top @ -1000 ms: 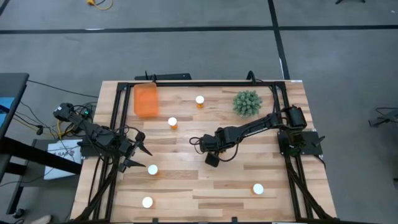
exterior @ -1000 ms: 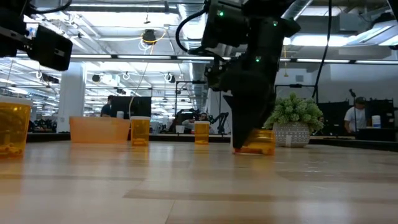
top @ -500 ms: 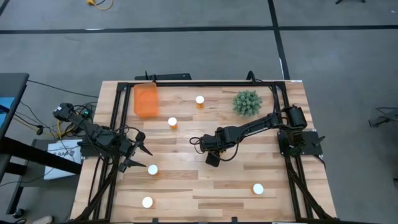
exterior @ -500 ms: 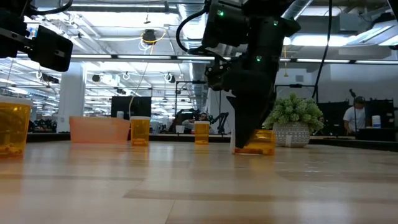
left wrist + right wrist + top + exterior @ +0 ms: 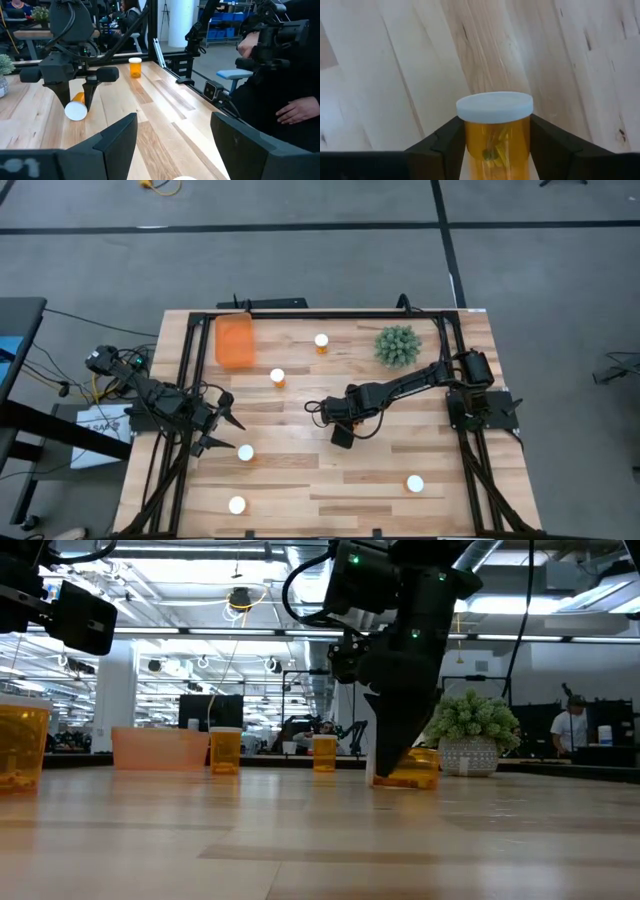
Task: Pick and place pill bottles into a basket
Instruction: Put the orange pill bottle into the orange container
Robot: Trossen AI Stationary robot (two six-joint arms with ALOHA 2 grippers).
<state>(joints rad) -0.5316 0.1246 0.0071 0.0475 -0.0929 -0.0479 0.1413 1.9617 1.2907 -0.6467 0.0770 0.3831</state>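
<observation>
My right gripper [image 5: 340, 432] stands mid-table, shut on a pill bottle [image 5: 412, 769] that lies on its side, white cap [image 5: 495, 106] toward the left arm. The gripper hides this bottle in the high view. Other pill bottles stand upright on their bases: two [image 5: 321, 340] [image 5: 277, 377] near the orange basket [image 5: 236, 340] at the far left, and three [image 5: 245, 452] [image 5: 237, 505] [image 5: 415, 484] nearer the front. My left gripper [image 5: 225, 425] [image 5: 172, 145] hovers open at the left side, just beside the bottle at the near left. My right gripper pinches the bottle's orange body [image 5: 497, 145] just behind the cap, between its two fingers [image 5: 547, 142]. The fingers come from above, pointing down, and lie across the bottle. The bottle lies roughly level, its underside at or just above the tabletop [image 5: 300, 830].
A green spiky plant [image 5: 398, 346] in a pot stands at the far right. Black frame rails [image 5: 185, 370] run along the table's left, right and far edges. A person [image 5: 295, 107] sits beyond the table's near edge in the left wrist view.
My right gripper has shut on the lying pill bottle. In the low view its fingers have narrowed around the bottle, which has shifted slightly and tipped a little. The left arm has kept still.
</observation>
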